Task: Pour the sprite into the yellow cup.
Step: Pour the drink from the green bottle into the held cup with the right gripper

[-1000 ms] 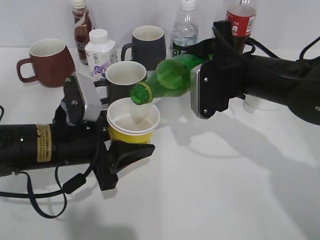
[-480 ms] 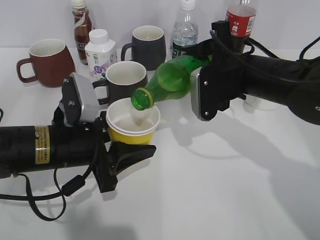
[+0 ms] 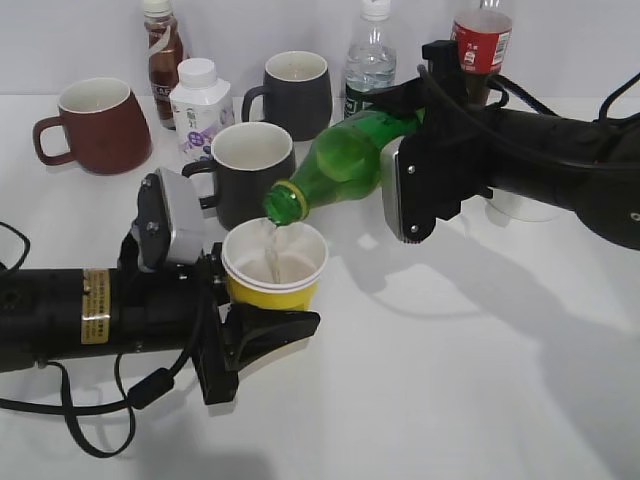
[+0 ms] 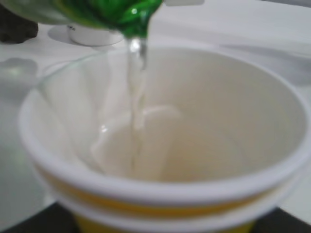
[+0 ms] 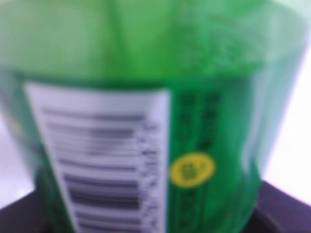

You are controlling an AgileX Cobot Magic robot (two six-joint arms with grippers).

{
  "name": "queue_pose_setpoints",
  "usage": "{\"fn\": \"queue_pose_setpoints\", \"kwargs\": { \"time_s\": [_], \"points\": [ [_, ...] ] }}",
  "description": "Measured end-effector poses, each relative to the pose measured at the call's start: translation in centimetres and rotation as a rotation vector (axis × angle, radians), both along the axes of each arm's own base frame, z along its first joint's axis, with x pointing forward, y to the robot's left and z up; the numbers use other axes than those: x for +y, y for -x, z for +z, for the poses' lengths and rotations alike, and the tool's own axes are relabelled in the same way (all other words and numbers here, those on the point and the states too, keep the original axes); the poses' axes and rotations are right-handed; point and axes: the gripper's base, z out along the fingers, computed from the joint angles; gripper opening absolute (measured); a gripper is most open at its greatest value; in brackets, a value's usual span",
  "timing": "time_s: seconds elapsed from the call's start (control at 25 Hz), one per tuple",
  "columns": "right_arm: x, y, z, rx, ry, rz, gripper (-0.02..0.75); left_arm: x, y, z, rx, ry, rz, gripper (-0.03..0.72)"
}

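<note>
My right gripper (image 3: 400, 140) is shut on the sprite (image 3: 345, 160), a green plastic bottle tilted mouth-down to the left. Its open mouth hangs just above the yellow cup (image 3: 275, 282). A thin clear stream runs from the mouth into the cup. My left gripper (image 3: 235, 300) is shut on the yellow cup and holds it upright. In the left wrist view the cup (image 4: 160, 194) fills the frame, with the bottle mouth (image 4: 131, 17) above it and liquid pooling inside. In the right wrist view the sprite's green label and barcode patch (image 5: 102, 160) fill the frame.
A dark mug (image 3: 250, 170) stands right behind the cup. Further back are a dark red mug (image 3: 95, 125), a white milk bottle (image 3: 200, 100), a brown bottle (image 3: 162, 50), another dark mug (image 3: 297, 92), a water bottle (image 3: 372, 60) and a cola bottle (image 3: 480, 45).
My left gripper has moved the yellow cup a little right and down. The bottle mouth now sits over the cup's middle, and a stream of liquid has started running into it.
</note>
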Motion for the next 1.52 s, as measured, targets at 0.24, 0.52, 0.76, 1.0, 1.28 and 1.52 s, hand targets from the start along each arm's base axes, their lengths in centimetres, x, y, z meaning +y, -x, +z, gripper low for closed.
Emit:
{"fn": "queue_pose_setpoints", "kwargs": {
  "time_s": [0.24,0.52,0.76,1.0,1.28,1.52],
  "points": [
    [0.00,-0.01,0.01,-0.018,0.017,0.005,0.438,0.02,0.12,-0.03,-0.020,-0.004,-0.013,0.400],
    [0.00,-0.01,0.02,-0.026,0.025,0.008,0.438,0.03,0.16,-0.04,-0.052,-0.014,-0.027,0.400],
    [0.00,-0.01,0.03,-0.029,0.027,0.009,0.438,0.03,0.19,-0.06,-0.074,-0.021,-0.036,0.400],
    [0.00,-0.01,0.03,-0.030,0.028,0.009,0.438,0.03,0.19,-0.06,-0.093,-0.027,-0.043,0.400],
    [0.00,0.00,0.07,-0.040,0.037,0.012,0.438,0.01,0.21,0.00,-0.095,-0.020,-0.047,0.400],
    [0.01,0.00,0.11,-0.051,0.043,0.015,0.438,-0.02,0.23,0.06,-0.097,-0.014,-0.049,0.400]
  ]
}}
